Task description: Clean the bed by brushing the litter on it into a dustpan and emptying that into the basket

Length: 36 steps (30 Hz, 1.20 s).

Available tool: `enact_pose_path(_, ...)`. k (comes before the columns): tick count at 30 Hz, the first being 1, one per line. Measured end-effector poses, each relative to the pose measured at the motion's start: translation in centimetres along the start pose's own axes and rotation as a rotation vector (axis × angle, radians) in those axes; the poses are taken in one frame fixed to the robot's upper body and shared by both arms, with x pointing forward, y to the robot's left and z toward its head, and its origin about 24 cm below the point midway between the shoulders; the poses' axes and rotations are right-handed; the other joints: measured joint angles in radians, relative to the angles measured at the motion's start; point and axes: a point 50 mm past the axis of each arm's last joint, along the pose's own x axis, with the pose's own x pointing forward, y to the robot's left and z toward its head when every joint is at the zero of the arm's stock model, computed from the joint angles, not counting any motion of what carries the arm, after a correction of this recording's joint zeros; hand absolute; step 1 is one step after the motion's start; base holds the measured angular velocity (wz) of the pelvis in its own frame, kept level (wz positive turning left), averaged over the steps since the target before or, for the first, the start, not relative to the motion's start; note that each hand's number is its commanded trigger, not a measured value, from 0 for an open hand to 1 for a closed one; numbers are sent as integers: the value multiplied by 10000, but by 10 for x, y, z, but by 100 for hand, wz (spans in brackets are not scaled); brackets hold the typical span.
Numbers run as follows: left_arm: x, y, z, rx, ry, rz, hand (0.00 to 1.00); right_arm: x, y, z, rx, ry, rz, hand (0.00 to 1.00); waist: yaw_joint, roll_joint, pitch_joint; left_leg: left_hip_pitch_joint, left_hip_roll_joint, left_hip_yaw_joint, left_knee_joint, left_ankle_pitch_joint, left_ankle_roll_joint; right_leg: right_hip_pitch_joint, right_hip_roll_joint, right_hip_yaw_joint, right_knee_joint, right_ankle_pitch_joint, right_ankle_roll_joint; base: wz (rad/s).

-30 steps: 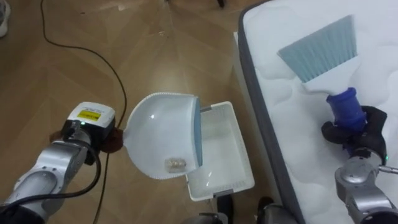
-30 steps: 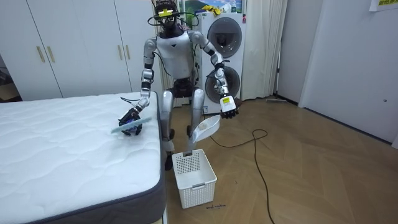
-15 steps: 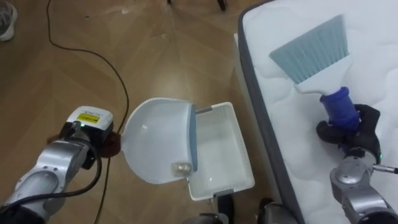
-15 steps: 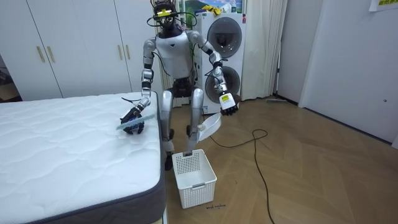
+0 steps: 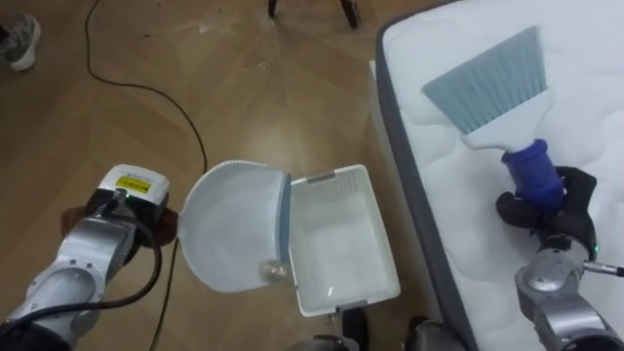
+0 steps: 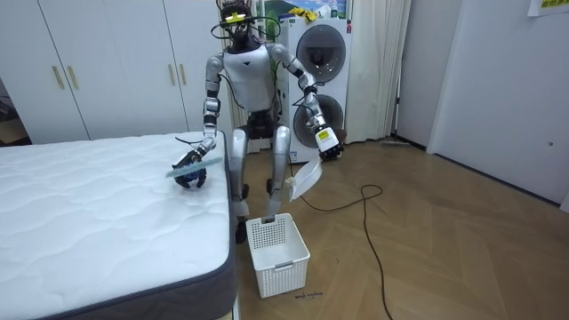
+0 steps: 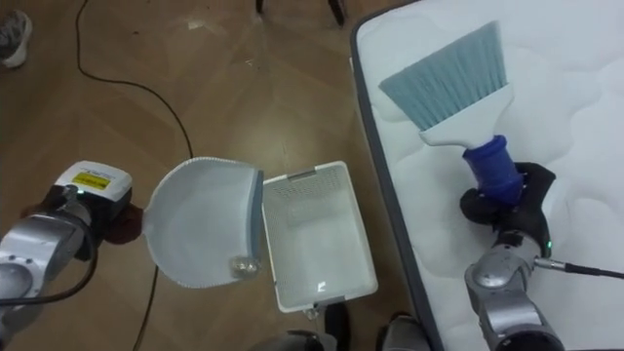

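Note:
My left hand grips the handle of a white dustpan, tipped steeply so its lip hangs at the left rim of a white basket on the floor by my feet. A small pale scrap lies near the pan's lip. In the room view the left hand holds the dustpan above the basket. My right hand is curled round the blue handle of a brush, whose pale blue bristles lie over the white mattress. I stand at the bed's corner.
The bed runs along my right side, its grey edge close to the basket. Wood floor lies to my left, with a shoe and chair legs farther off. Washing machines and wardrobes stand behind me.
My left hand has risen and tipped the dustpan steeper, and the scrap has slid down to the lip by the basket. The brush has barely moved.

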Motion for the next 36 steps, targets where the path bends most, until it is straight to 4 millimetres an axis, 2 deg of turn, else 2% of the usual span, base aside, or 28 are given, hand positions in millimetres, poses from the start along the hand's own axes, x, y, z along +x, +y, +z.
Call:
enact_pose_path(4, -1, 2, -11, 261, 269, 137, 100, -1, 0, 1, 214, -126, -255, 0, -40, 256, 3, 1, 1, -85, -4, 28, -19, 134, 15, -86, -171, -7, -4, 5)
enact_pose_path(9, -6, 9, -29, 881, 558, 536, 100, -3, -1, -3, 229, -40, -319, 0, 27, 796, 2, -35, 1, -43, -108, 70, 16, 129, 15, -86, -321, -8, -4, -1)
enact_pose_path(12, -7, 15, -36, 1046, 733, 926, 100, -4, 0, -3, 273, 1, -313, 0, 28, 949, 24, 27, 1, 44, -189, 77, 26, 129, 5, -34, -319, -10, -1, -7)
enact_pose_path(17, -7, 21, -36, 1064, 686, 1579, 100, -3, 0, -1, 408, -98, -352, 0, -16, 1059, 60, 102, 2, 142, -290, 76, 26, 118, -9, 29, -322, -19, 14, -5)
enact_pose_path(21, -7, 27, -37, 1067, 725, 1935, 100, -1, -2, 1, 604, -208, -507, 0, -15, 1221, 143, 123, -1, 164, -310, 76, 27, 117, -19, 53, -320, -23, 21, -1)
enact_pose_path(24, -7, 29, -38, 1083, 759, 2035, 100, -1, -3, 2, 678, -266, -517, 0, -30, 1265, 163, 232, -6, 240, -389, 76, 27, 148, -19, 145, -304, -33, 37, -7)
enact_pose_path(31, -7, 30, -37, 987, 620, 2378, 100, -3, 0, 0, 644, -242, -385, 0, -140, 1224, 204, 408, -7, 245, -506, 76, 26, 298, -17, 129, -358, -75, 24, 0)
enact_pose_path(34, -8, 25, -30, 664, 307, 2298, 100, -6, -3, -8, 546, -34, -361, 0, -136, 1168, 246, 785, -4, 273, -714, 69, 29, 617, 16, 197, -527, -83, 35, -4)
enact_pose_path(36, -10, 21, -26, 580, 86, 2225, 100, -8, -3, -12, 513, 15, -258, 0, -128, 1109, 245, 942, -1, 319, -758, 70, 31, 714, 24, 251, -580, -82, 36, -12)
